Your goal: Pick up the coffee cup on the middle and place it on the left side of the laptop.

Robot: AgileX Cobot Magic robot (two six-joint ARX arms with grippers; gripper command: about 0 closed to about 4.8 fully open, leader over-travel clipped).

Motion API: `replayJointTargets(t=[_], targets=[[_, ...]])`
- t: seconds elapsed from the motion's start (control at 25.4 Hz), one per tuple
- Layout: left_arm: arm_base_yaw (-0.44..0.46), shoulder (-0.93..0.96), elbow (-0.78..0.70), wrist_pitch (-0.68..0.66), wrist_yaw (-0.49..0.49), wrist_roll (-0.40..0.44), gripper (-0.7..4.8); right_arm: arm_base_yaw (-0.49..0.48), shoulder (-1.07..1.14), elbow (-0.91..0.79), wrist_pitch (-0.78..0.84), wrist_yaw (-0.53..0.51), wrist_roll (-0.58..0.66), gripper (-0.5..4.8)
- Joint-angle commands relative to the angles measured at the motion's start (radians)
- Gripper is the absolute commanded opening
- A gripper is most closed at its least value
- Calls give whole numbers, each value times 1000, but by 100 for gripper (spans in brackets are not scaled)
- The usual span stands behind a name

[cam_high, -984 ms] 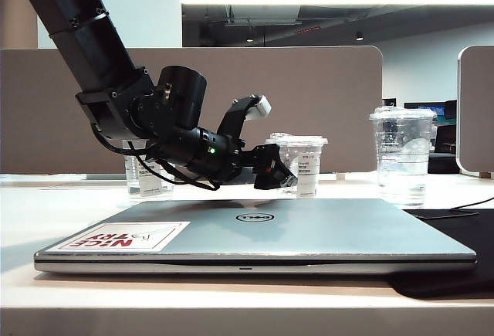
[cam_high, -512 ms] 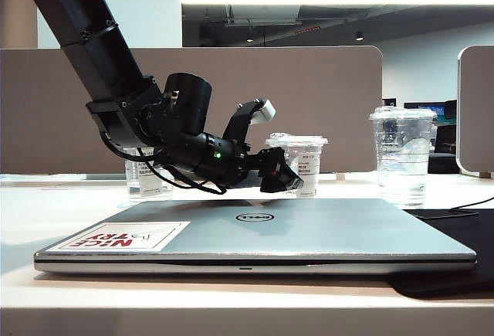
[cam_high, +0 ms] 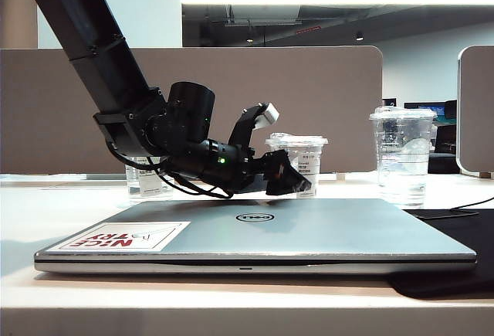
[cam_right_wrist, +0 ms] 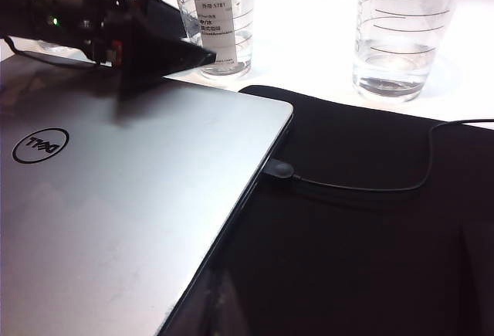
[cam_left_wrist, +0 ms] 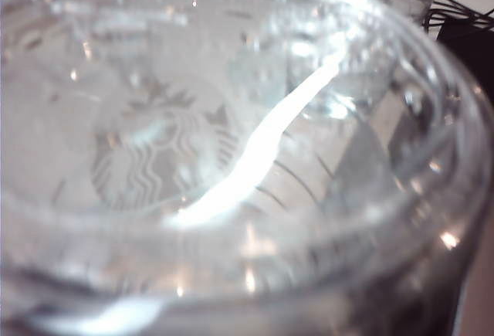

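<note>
- I'm on the reach: my left gripper [cam_high: 279, 151], jaws spread and empty, hangs over the laptop [cam_high: 309, 232], nearly at the coffee cup [cam_high: 299, 164] behind it.
- Next, I'd straddle the cup and close.
- Right gripper: out of view.

The left gripper [cam_high: 282, 151], jaws spread wide, hangs just above the closed laptop [cam_high: 309, 232], reaching toward the coffee cup [cam_high: 298, 164] at 12 o'clock behind the lid. At 10 o'clock a second labelled cup [cam_high: 145, 180] stands behind the arm, crowding that side. At 2 o'clock a taller clear cup [cam_high: 403, 157] stands well apart, leaving bare desk [cam_high: 351, 185] between them. A black mat [cam_right_wrist: 370, 220] and cable [cam_right_wrist: 363, 188] lie at 3 o'clock. The right gripper is out of sight.
</note>
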Motion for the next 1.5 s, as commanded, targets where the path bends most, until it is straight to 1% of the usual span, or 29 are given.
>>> replayJointTargets(t=[0.04,0.2,0.51,0.79,0.83,0.87,0.91,0.94,1.06,1.1,1.14,1.34,1.42,1.5], targets=[[-1,13,24,15,9,-7,479,0,-1,-4,18,1,0,-5],[-1,37,58,18,20,-15,479,0,-1,-4,17,1,0,-5],[-1,62,87,31,37,-100,479,1,-1,-4,18,1,0,-5],[-1,62,89,30,37,-101,479,2,-2,-4,18,1,0,-5],[-1,62,90,28,37,-101,456,2,-2,-4,17,1,0,-5],[-1,62,92,27,37,-102,387,2,-2,-4,18,1,0,-5],[-1,62,93,28,37,-106,355,2,-2,-4,18,1,0,-5],[-1,62,93,31,37,-108,336,2,-2,-4,17,1,0,-5],[-1,62,93,31,37,-108,330,2,-2,-4,18,1,0,-5],[-1,62,93,32,37,-108,298,2,-2,-4,18,1,0,-5],[-1,62,93,35,37,-108,285,2,-2,-4,18,1,0,-5],[-1,61,93,51,37,-108,286,2,-2,-4,18,1,0,-5],[-1,60,92,51,52,-108,287,2,-2,-4,18,1,0,-5],[-1,56,92,52,61,-108,309,2,-2,-4,18,1,0,-5]])
